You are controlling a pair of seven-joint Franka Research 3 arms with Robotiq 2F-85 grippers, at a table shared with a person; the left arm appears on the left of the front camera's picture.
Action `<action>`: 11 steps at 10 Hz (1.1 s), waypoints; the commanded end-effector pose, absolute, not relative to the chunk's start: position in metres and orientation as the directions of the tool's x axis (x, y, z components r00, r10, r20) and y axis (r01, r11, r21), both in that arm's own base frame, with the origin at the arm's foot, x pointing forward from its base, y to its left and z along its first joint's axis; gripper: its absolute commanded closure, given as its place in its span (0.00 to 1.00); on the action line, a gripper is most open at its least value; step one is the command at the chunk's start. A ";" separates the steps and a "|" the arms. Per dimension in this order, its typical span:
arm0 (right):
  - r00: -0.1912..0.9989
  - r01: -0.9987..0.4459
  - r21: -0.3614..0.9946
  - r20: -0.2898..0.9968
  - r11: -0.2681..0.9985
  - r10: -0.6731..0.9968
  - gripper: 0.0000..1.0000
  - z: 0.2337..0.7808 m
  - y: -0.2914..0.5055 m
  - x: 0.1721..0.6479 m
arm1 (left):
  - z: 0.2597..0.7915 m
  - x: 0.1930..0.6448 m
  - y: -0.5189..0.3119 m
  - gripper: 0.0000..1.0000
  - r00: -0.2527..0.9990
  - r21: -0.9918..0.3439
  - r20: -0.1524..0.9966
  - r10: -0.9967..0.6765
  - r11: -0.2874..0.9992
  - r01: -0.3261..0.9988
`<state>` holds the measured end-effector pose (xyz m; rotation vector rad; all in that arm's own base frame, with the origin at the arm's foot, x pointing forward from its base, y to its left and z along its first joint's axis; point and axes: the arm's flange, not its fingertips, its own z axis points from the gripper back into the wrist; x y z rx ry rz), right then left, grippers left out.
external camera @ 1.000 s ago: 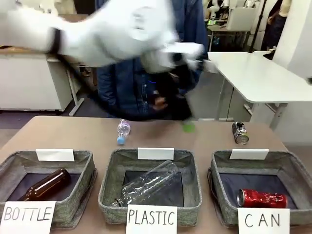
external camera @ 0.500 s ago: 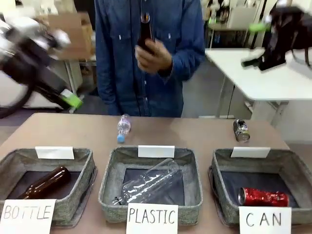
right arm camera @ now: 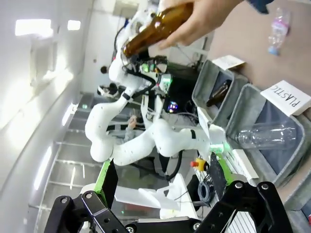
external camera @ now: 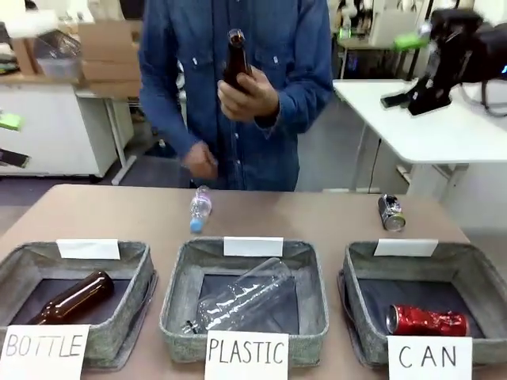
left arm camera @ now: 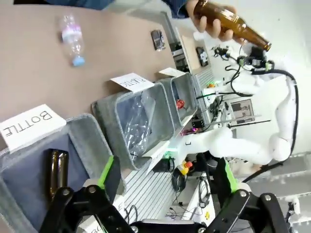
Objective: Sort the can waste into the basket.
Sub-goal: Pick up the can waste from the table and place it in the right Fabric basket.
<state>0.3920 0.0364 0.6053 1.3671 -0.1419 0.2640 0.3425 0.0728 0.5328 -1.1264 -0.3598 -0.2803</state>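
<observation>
Red and dented, the shiny can (external camera: pixel 426 321) lies on its side in the basket (external camera: pixel 463 257) with the CAN sign (external camera: pixel 428 358), down at the front by the sign. The dark can (external camera: pixel 390 213) rests on the table (external camera: pixel 301 222) just behind that basket, not in it. My left gripper (left arm camera: pixel 166 167) is up in the air with its fingers wide apart and nothing between them. My right gripper (right arm camera: pixel 162 174) is up high too, fingers wide apart, holding nothing. Across the table a person (external camera: pixel 301 47) in a blue shirt holds a brown glass bottle (external camera: pixel 235 59) up by the chest in one hand (external camera: pixel 249 99). The person's other hand (external camera: pixel 198 162) is low and blurry, just above a small clear bottle (external camera: pixel 200 208) with a blue cap that lies on the table. The middle basket (external camera: pixel 178 281), marked PLASTIC, has a big clear bottle (external camera: pixel 242 301) lying in it. The left basket (external camera: pixel 136 273), marked BOTTLE, has a brown bottle (external camera: pixel 75 297) lying in it.
</observation>
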 end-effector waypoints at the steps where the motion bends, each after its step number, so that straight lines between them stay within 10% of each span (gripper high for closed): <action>1: 0.953 -0.288 0.942 0.265 0.170 0.145 0.00 0.608 0.051 0.387 | 0.539 0.345 0.041 0.00 0.897 -0.779 0.417 -0.149 0.450 0.436; 11: 0.956 -0.279 0.943 0.256 0.179 0.141 0.00 0.607 0.051 0.388 | 0.539 0.345 0.041 0.00 0.897 -0.779 0.417 -0.149 0.450 0.436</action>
